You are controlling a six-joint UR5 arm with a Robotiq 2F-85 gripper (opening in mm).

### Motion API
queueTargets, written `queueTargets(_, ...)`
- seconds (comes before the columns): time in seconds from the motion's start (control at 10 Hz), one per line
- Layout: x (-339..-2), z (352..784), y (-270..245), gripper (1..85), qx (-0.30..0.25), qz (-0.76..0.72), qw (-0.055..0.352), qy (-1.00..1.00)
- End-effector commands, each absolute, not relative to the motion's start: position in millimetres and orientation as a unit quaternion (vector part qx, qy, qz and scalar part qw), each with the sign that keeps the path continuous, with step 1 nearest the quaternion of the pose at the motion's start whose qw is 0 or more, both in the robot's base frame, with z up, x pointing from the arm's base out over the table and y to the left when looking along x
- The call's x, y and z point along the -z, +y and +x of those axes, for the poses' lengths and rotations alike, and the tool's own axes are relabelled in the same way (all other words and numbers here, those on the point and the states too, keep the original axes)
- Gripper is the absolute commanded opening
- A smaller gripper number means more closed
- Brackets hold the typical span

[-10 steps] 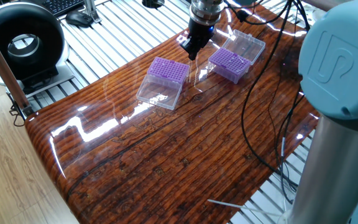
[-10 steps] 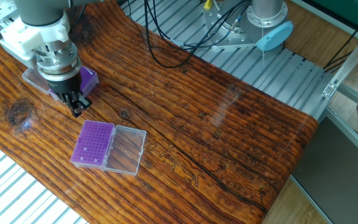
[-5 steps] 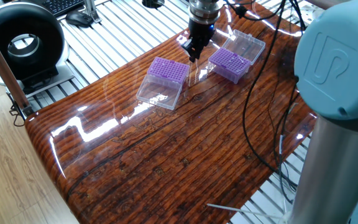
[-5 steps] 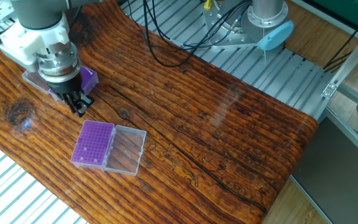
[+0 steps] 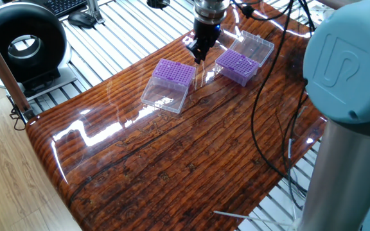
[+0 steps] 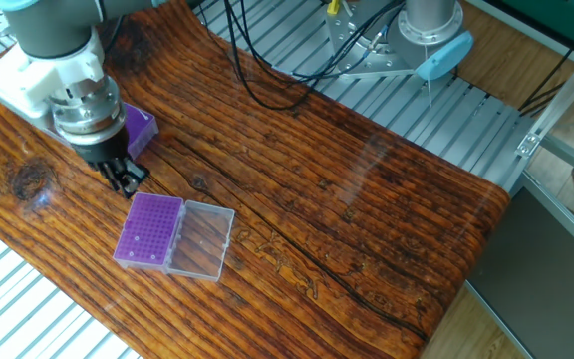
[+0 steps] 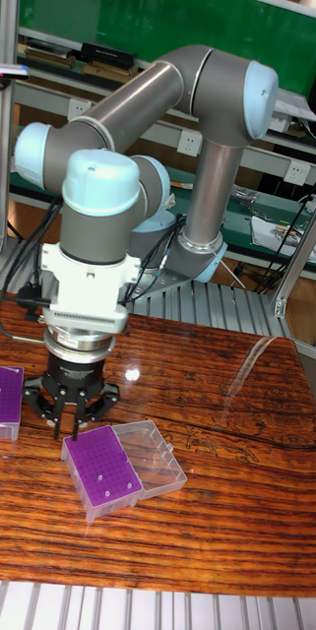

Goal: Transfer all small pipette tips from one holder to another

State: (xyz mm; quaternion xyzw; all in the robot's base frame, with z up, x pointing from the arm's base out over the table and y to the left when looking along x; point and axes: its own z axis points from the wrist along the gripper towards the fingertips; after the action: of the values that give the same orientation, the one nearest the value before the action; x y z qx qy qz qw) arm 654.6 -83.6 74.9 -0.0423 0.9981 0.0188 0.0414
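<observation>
Hand (image 7: 67, 413) hangs low between the two purple boxes, fingers pointing straight down, which suits a vertical pick or drop into a rack hole. Nothing hangs from the fingers in the tall fixed view; they are apart and empty

Near box (image 7: 100, 472) sits just beside the hand with its clear lid (image 7: 151, 461) folded flat to the side, so the hole grid is open from above. Only a few pale dots show on it, probably small pipette tips (image 7: 102, 477), so the transfer looks unfinished. Other box (image 5: 237, 66) has its lid (image 5: 256, 43) tipped up behind; its grid also shows only a few dots, likely the target

Room: table (image 6: 367, 199) is bare wood beyond the boxes, plenty of swing space there. Cables (image 5: 268, 122) trail across the table past the target box, snag risk. Tight spot is the gap between the boxes; I'd lift clear before going sideways
</observation>
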Motion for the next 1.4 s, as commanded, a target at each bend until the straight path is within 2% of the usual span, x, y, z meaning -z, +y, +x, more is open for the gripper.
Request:
queueTargets(0.0, -76, 669, -61, 29.3, -0.027, -0.036, 0.044, 0.998)
queueTargets(1.3, -58, 696, -33, 28.0, -0.028, -0.019, 0.056, 0.998)
